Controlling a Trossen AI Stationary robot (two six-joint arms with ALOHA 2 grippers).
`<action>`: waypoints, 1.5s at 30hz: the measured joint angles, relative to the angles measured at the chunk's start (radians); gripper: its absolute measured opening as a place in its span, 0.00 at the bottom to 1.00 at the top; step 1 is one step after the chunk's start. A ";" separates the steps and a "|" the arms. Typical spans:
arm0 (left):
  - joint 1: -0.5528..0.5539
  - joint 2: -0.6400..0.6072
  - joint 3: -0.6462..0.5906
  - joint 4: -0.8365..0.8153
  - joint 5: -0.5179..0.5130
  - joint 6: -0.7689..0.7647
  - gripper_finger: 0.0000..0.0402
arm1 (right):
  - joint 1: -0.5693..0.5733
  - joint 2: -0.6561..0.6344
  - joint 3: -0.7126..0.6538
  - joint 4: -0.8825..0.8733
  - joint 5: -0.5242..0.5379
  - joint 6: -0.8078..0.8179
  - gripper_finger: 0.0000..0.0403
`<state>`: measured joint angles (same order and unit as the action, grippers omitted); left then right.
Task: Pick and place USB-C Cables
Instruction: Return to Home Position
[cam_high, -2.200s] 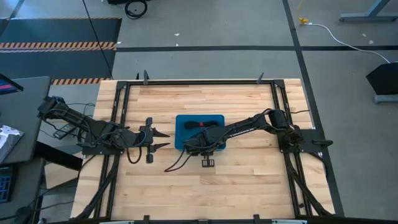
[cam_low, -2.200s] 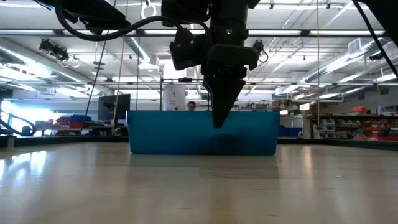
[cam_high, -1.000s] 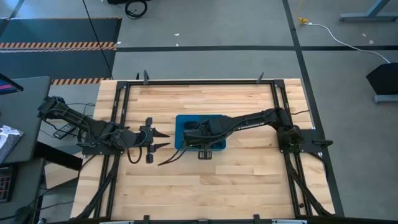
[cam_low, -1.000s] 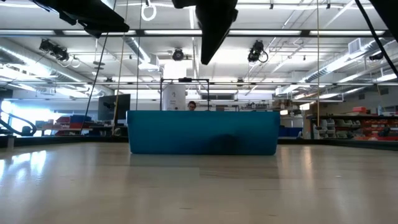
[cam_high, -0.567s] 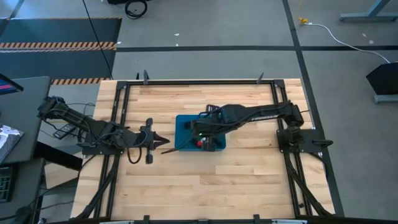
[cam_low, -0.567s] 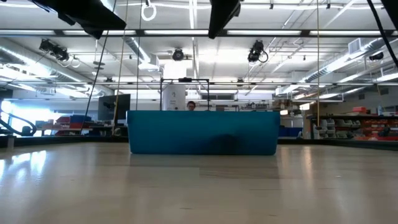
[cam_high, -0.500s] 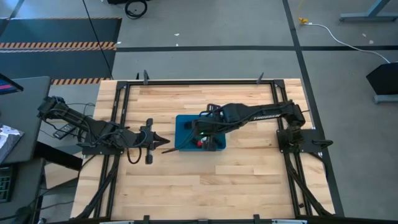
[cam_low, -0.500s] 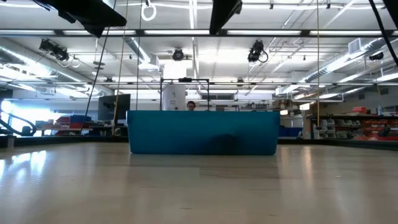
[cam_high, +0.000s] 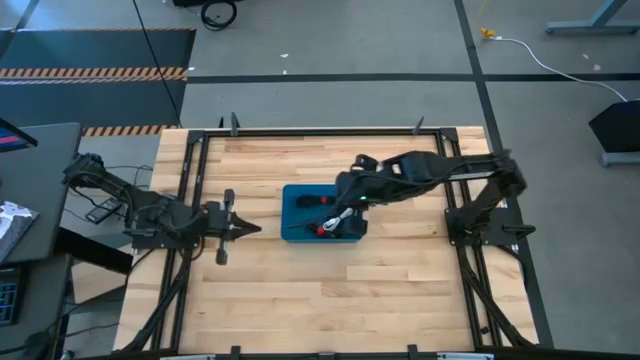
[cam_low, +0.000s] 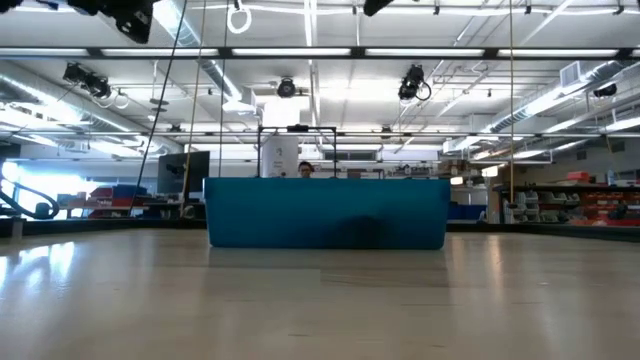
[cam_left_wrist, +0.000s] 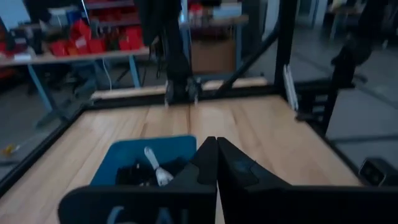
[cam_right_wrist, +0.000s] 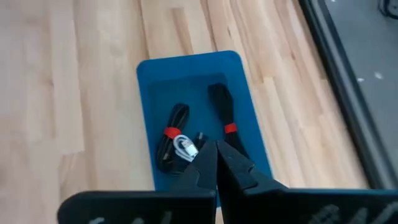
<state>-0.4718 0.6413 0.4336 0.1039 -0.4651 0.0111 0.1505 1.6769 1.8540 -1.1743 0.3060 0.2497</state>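
The blue tray (cam_high: 290, 195) stands at the table's middle and shows as a blue wall (cam_low: 325, 213) in the low view. It holds USB-C cables: a black coil with a red band (cam_right_wrist: 169, 140), a small white-grey one (cam_right_wrist: 185, 148) against it, and a straighter black one with a red band (cam_right_wrist: 222, 112). My right gripper (cam_right_wrist: 216, 148) hovers shut above the tray (cam_right_wrist: 149, 81), holding nothing. My left gripper (cam_high: 258, 229) is shut and bare, left of the tray and above the wood. From there the tray (cam_left_wrist: 118, 155) and a white cable (cam_left_wrist: 155, 169) show ahead.
A black metal frame (cam_high: 320, 131) runs round the wooden tabletop. Bare wood lies near and far of the tray. A long white cord with a yellow plug (cam_high: 487, 34) lies on the floor beyond the table. The room behind shows shelves and lights.
My right gripper has risen and drawn back from the tray's near edge toward the table's far right, leaving the low view's top. My left gripper has shut its fingers and pulled back a little toward the table's left edge.
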 joint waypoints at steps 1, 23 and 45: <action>-0.003 -0.027 -0.020 0.019 0.000 0.001 0.00 | 0.000 -0.039 -0.059 0.038 -0.012 0.007 0.00; -0.004 -0.170 -0.065 -0.037 -0.001 0.035 0.01 | 0.040 -0.865 -1.336 1.023 -0.160 0.062 0.00; 0.044 -0.278 -0.300 0.291 0.075 0.099 0.02 | 0.039 -1.092 -1.784 1.637 -0.284 -0.105 0.01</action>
<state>-0.4283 0.3636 0.1340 0.3946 -0.3899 0.1103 0.1898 0.5851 0.0696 0.4626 0.0221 0.1451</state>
